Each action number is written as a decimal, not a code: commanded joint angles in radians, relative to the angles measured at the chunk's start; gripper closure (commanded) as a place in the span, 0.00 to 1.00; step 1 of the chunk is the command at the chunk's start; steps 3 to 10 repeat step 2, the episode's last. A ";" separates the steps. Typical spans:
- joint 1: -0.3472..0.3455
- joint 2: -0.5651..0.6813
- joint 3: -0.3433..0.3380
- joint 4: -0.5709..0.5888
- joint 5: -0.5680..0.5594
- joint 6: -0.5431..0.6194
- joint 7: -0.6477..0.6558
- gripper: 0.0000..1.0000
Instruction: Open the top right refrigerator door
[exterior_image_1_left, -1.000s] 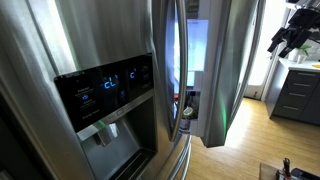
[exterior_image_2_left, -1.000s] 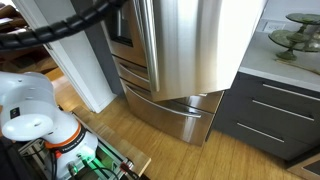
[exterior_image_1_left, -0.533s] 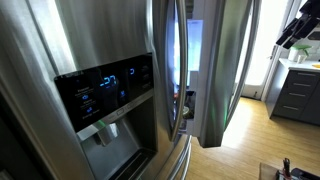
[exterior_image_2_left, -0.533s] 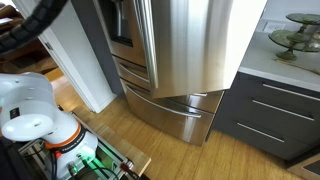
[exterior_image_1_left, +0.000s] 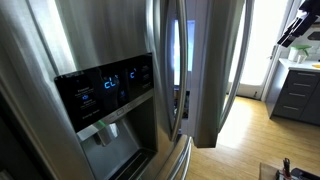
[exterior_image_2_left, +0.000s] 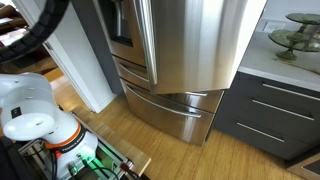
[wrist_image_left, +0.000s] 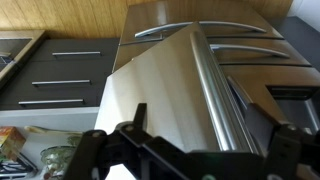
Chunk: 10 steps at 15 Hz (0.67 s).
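Wrist view showed the black Robotiq gripper (wrist_image_left: 210, 150) with its fingers (wrist_image_left: 288, 140) spread apart and empty, above the tall brushed stainless steel top right refrigerator door (wrist_image_left: 150, 95), which stood swung well out, its long curved steel bar handle (wrist_image_left: 215, 90) untouched, the lower steel drawer fronts (wrist_image_left: 200, 35) beyond. The door was swinging closed; the next move probably called for pulling it back open.

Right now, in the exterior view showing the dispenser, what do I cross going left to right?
Dispenser panel → lit fridge interior → open right door → robot arm.
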 joint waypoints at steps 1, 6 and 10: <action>0.061 -0.013 -0.026 0.006 -0.033 -0.003 0.032 0.00; 0.061 -0.013 -0.026 0.006 -0.033 -0.003 0.032 0.00; 0.061 -0.013 -0.026 0.006 -0.033 -0.003 0.032 0.00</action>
